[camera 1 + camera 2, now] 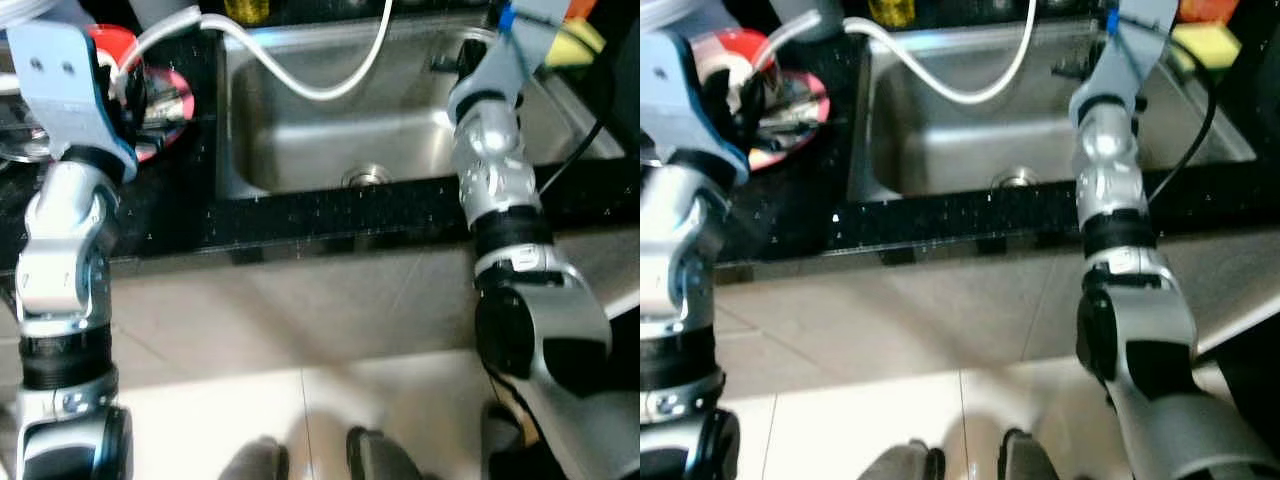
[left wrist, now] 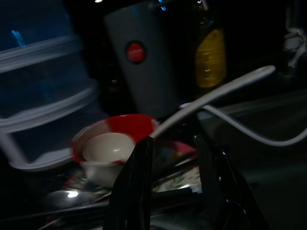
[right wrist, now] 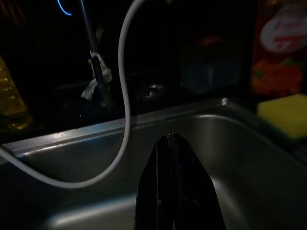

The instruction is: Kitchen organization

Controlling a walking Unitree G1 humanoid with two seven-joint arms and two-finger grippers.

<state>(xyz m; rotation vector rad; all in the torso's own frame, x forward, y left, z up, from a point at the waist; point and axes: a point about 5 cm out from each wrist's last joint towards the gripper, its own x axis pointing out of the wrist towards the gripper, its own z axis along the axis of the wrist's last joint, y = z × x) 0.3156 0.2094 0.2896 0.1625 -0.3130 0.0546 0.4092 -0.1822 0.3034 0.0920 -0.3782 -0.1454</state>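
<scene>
The left gripper is hovering with jaws spread over the red bowl and plate stacked at the counter's left edge; it should be lowering squarely, avoiding the white hose. The right gripper, jaws pressed together, is hanging above the steel sink; a yellow sponge is sitting at the sink's right corner; pale floor tiles are lying below.

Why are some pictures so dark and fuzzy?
Both wrist views are dim: the left wrist view shows the red bowl blurred behind the left gripper; the right wrist view is shadowy, glare on the sink rim. Eye views are brighter, slightly soft.
</scene>
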